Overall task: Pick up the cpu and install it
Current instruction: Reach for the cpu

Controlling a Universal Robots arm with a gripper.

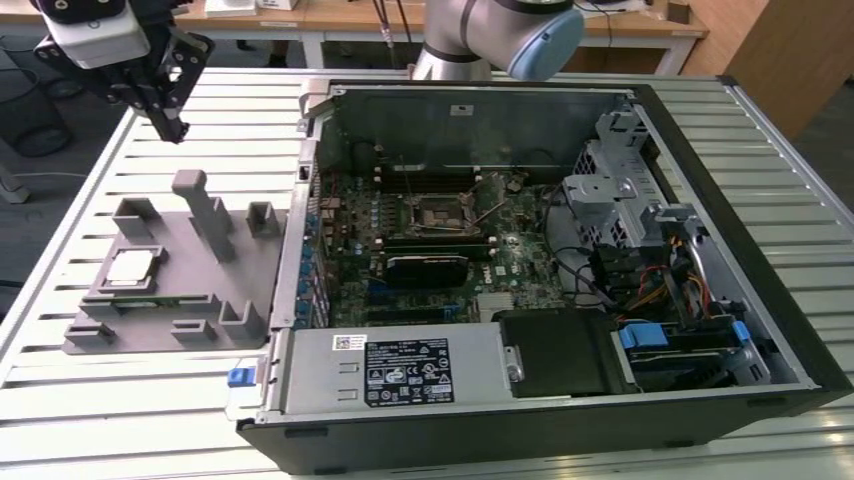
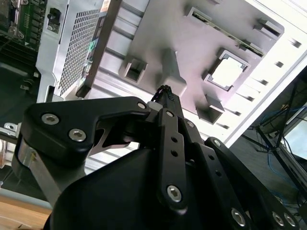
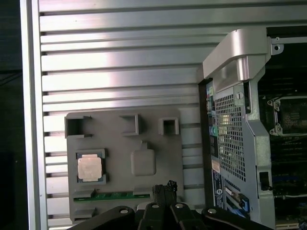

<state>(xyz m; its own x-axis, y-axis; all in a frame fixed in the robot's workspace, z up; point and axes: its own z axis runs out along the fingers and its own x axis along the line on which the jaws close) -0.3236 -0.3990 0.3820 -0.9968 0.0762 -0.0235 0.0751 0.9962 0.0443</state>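
Observation:
The cpu point(image 1: 130, 268) is a small silvery square lying flat in a pocket of the grey holder block point(image 1: 200, 300), on the slatted table at the exterior view's left. Both wrist views show the cpu point(image 2: 225, 73) point(image 3: 90, 167) in that pocket. My gripper point(image 1: 171, 130) hangs high above the block, well clear of the cpu. Its fingertips meet in a point, shut, with nothing between them, as both wrist views show the gripper point(image 2: 164, 92) point(image 3: 165, 186). The open socket frame point(image 1: 441, 213) sits on the motherboard inside the case.
The open computer case point(image 1: 667, 110) lies on its side at the exterior view's right, full of cables and drive bays. A narrow green circuit strip point(image 3: 112, 195) lies in the block beside the cpu. A tall post point(image 1: 203, 210) rises from the block. The table edge point(image 1: 27, 330) is close by.

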